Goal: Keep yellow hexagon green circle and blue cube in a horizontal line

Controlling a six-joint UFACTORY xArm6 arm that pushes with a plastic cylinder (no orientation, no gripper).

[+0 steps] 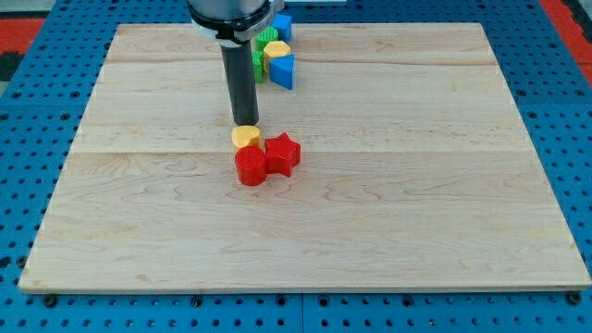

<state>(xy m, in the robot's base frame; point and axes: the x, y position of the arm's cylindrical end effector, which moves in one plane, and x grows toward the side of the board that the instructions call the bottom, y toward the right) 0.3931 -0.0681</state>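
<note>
My tip (245,123) touches the yellow heart (245,137) above two red blocks (266,159); no hand shows

My tip (245,123) is resting against the top edge of a small yellow block (244,137), which is touching a red cylinder (250,167) and red star (283,154). Blue, green and yellow blocks (276,57) are clustering near the board's (416,185) top edge.
</note>
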